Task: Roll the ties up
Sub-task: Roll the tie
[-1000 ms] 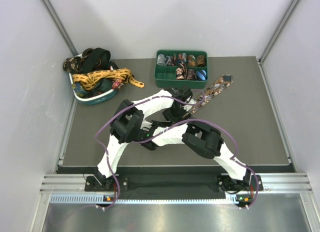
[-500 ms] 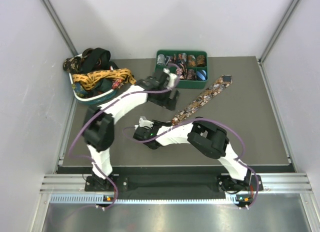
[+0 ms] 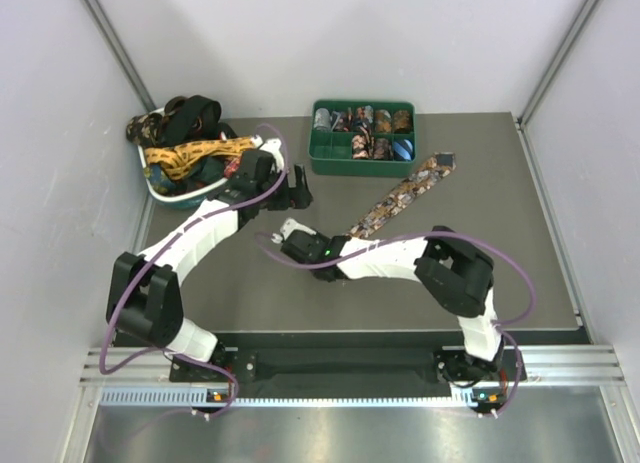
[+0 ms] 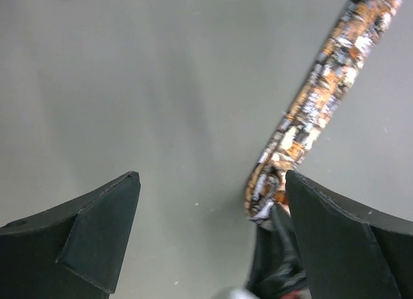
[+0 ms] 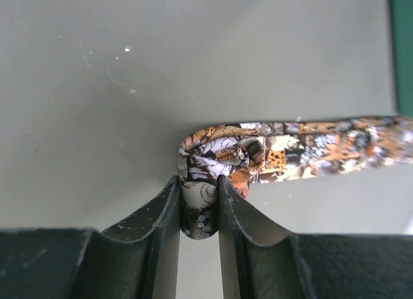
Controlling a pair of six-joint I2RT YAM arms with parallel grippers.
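Table (image 3: pixel 520 273) status: rolled ties (image 3: pixel 375 133) sit in the green tray (image 3: pixel 318 161) at upper centre, loose ties (image 3: pixel 195 148) are heaped in the bowl (image 3: pixel 185 198) upper left, and the brown-floral tie (image 3: pixel 405 195) mid-frame looks barely started, its curled end clamped in the right pincer (image 5: pixel 199 189); left pincer (image 4: pixel 211 179) apart, empty.

The left arm (image 3: pixel 190 241) stretches from its base toward one o'clock, the left gripper (image 4: pixel 211 183) spread wide. The right arm (image 3: pixel 400 258) folds at the elbow, its forearm pointing to nine o'clock, and the right gripper (image 5: pixel 198 183) is pinched on the brown-floral tie (image 5: pixel 284 147).
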